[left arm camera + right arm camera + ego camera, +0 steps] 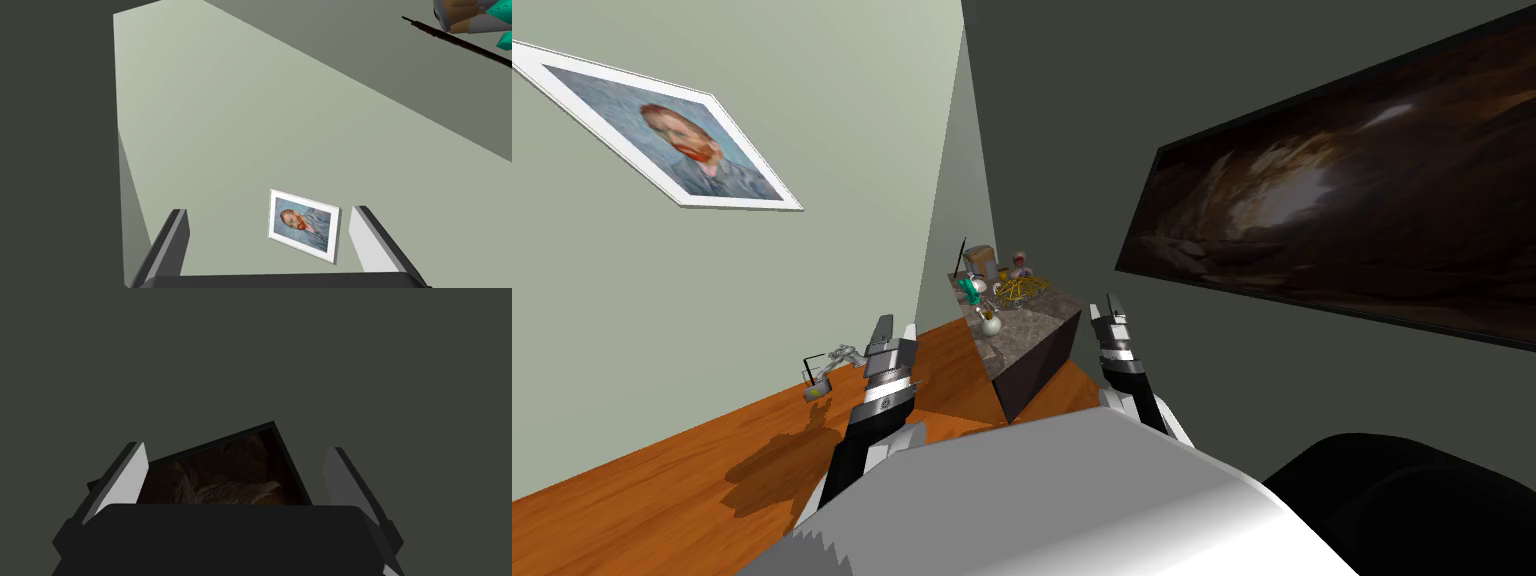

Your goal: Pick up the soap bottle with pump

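The round white soap bottle [991,324] is sitting near the front edge of the grey table [1032,318], ahead of the left gripper [898,328] and right gripper [1104,308], which are both hanging wide open, holding nothing.

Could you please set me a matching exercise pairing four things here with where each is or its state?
Things:
1 framed portrait
2 dark painting
3 small grey lamp
4 left gripper

Matches:
A on the wooden floor
B open and empty
C on the pale green wall
D on the dark grey wall

Pairs: 1-C, 2-D, 3-A, 4-B.
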Controlling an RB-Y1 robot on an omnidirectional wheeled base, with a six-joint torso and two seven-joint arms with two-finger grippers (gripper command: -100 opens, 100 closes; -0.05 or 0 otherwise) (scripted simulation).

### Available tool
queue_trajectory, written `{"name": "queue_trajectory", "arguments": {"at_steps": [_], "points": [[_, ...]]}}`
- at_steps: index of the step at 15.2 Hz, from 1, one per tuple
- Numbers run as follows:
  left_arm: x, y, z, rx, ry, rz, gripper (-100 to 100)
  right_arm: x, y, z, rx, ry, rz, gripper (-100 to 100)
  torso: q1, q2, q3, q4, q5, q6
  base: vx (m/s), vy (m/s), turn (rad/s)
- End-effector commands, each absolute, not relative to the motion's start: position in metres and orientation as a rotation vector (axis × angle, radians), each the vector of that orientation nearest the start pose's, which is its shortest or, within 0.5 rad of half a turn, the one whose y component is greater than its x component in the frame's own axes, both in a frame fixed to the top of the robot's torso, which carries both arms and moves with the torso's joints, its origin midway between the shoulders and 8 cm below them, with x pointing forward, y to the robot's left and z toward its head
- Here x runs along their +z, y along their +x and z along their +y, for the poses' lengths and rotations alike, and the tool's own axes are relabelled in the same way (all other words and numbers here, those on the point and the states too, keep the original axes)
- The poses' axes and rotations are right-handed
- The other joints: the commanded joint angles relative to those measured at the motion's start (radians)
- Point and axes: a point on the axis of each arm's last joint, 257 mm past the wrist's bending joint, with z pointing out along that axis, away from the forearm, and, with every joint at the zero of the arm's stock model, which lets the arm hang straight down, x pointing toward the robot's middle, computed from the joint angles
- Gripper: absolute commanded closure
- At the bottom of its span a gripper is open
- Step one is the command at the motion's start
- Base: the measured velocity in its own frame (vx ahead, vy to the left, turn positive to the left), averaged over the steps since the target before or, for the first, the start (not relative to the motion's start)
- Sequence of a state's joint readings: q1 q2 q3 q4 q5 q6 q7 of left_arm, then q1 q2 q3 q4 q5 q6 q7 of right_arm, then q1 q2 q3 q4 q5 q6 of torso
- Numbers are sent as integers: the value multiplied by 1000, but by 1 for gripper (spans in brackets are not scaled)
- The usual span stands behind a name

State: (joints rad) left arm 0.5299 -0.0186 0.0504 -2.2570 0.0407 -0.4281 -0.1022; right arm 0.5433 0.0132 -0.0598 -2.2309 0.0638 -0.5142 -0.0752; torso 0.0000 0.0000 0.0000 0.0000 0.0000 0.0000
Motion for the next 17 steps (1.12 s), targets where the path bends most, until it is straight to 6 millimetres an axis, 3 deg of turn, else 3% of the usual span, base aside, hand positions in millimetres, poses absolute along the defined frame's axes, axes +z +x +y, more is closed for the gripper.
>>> {"name": "queue_trajectory", "arguments": {"at_steps": [1, 10, 17], "points": [[-12, 355, 310, -1138, -735, 716, -100, -9, 344, -300, 1239, 709, 667, 0, 0, 0, 0, 0, 0, 0, -4, -14, -28], [-38, 372, 324, -1077, -747, 891, -100, -9, 344, -300, 1240, 709, 667, 0, -4, 1, 1, 0, -1, 0, -13, -52, -57], [-67, 386, 352, -985, -801, 1044, -100, -9, 344, -300, 1240, 709, 667, 0, -5, 1, 0, 0, -1, 0, -7, -71, -81]]}}
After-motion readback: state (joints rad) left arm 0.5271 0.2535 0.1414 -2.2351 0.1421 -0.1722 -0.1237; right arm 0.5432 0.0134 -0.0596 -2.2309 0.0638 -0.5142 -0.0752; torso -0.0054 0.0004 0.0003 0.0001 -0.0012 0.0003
